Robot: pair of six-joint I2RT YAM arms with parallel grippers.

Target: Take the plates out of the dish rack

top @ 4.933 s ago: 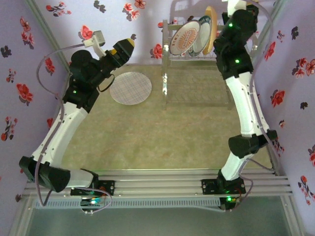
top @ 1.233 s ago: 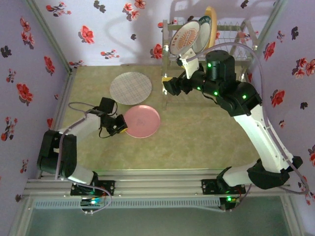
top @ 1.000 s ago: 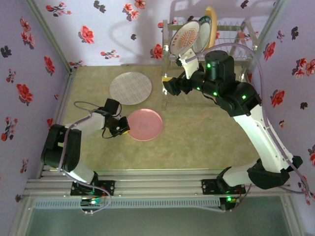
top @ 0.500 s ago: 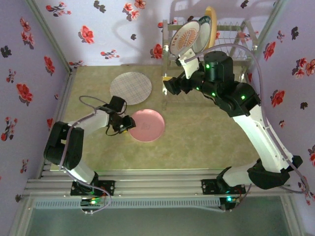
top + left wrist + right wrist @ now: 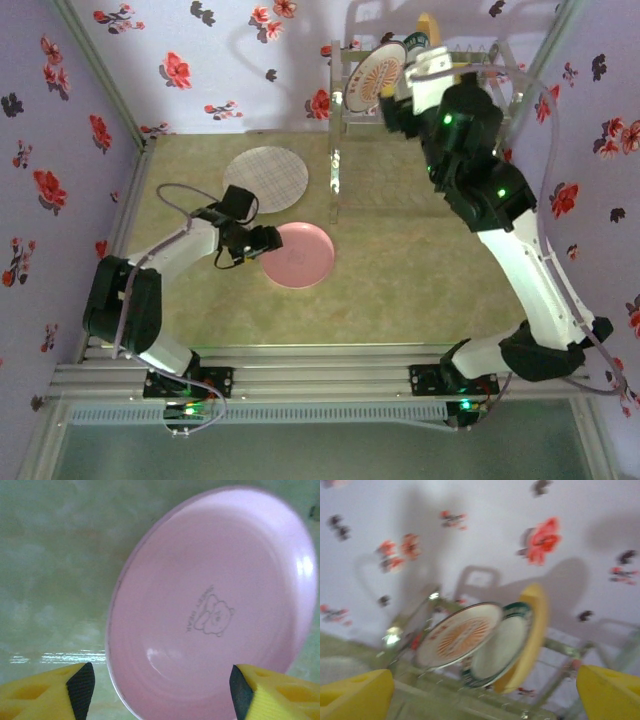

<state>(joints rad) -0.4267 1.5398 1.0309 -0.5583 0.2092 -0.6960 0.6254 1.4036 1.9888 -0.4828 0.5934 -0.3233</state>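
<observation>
A pink plate (image 5: 300,256) (image 5: 215,610) lies flat on the table. My left gripper (image 5: 262,241) (image 5: 160,695) is open at the plate's left rim, its jaws standing either side of the near edge without touching it. A cream grid-patterned plate (image 5: 265,179) lies behind it. The dish rack (image 5: 335,160) (image 5: 435,695) holds three upright plates: orange-patterned (image 5: 370,80) (image 5: 457,636), teal-rimmed (image 5: 501,649) and yellow (image 5: 427,27) (image 5: 532,625). My right gripper (image 5: 393,103) (image 5: 480,700) hangs open in front of them, holding nothing; its view is blurred.
Flowered walls (image 5: 200,60) close in the back and both sides. The rack's tall legs (image 5: 334,195) stand on the table at the back right. Open tabletop (image 5: 400,290) lies to the right of the pink plate.
My left gripper has opened and let go of the pink plate, which now rests on the table. The right arm has swung from beside the rack to face the plates in it.
</observation>
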